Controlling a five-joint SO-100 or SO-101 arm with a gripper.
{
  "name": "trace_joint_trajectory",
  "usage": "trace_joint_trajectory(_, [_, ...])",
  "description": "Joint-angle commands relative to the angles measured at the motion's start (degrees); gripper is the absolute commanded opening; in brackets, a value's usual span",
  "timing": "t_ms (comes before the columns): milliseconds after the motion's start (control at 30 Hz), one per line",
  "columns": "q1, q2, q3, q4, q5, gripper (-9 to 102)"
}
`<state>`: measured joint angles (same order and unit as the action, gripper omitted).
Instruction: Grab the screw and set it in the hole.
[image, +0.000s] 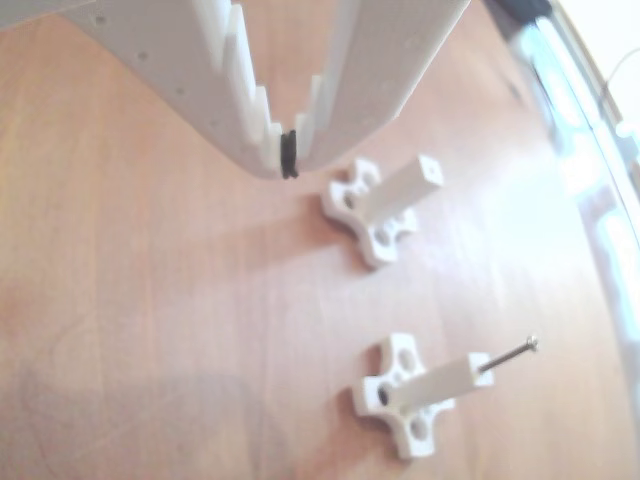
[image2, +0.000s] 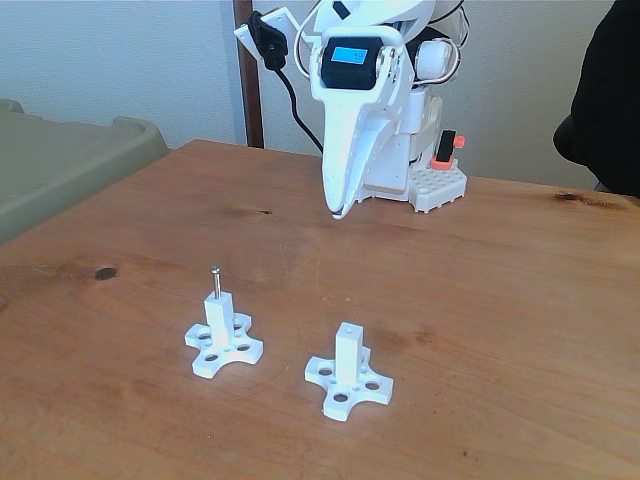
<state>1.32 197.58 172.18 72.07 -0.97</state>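
Screw stands upright, shank seated in the left post in the fixed view, head exposed above it, near the table's front edge. Target hole tops the empty right post. Gripper hangs clenched and empty toward the rear edge, so the screw lies forward and left of the fingertips.

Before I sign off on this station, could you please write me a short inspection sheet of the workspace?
Surface: wooden table, with a dark spot.
Job's things: screw stands in the left post in the fixed view; right post has an empty hole.
Clutter: nothing seen.
Gripper: gripper shut, holding nothing, raised above the table behind the posts.
Cables: black cable at the arm.
Surroundings: pale wall, greenish bin at left, dark shape at right.
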Motion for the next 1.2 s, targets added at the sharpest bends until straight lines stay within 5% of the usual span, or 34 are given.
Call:
trace_joint_trajectory(0, [-0.9,1.1,-0.4,3.5,-0.3,-4])
trace_joint_trajectory(1167, [-1.7,1.1,-0.4,3.5,-1.0,-4])
